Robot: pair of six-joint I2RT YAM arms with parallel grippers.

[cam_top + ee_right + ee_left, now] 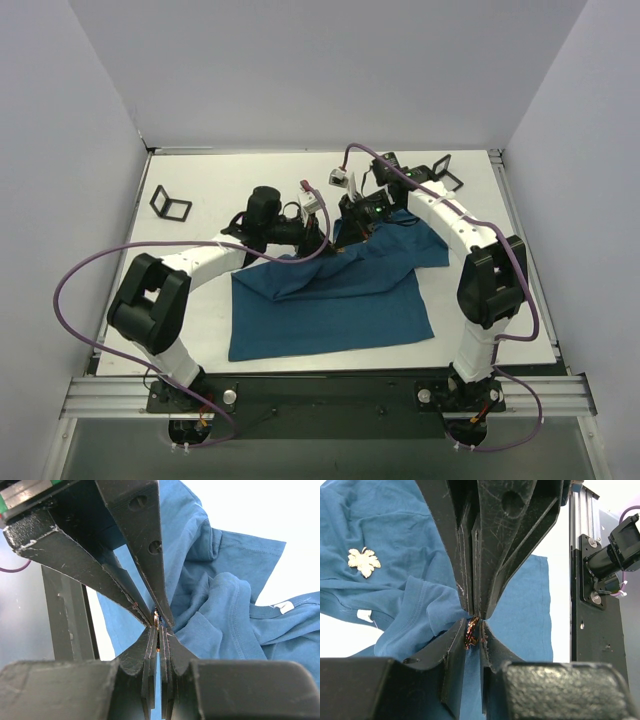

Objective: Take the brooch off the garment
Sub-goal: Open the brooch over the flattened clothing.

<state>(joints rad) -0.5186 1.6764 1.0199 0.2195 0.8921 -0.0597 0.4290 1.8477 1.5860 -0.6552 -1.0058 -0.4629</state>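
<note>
The garment (340, 300), a dark teal T-shirt, lies mid-table with its upper part bunched and lifted where both arms meet. A tiny gold-orange piece is held between the two grippers, tip to tip. My left gripper (325, 240) comes in from the left, and its narrow jaws (474, 636) are shut on the piece. The right gripper (350, 232) reaches in from the far right. Its fingers (490, 540) press together just above the piece. In the right wrist view the right gripper (158, 630) is shut with a gold sliver of the piece (157, 616) at its tips.
A gold leaf-shaped brooch (364, 561) and a white label (365, 615) show on the shirt. Black square frames stand at the far left (170, 204) and far right (447, 172). White walls enclose the table, and a metal rail (330, 395) runs along its near edge.
</note>
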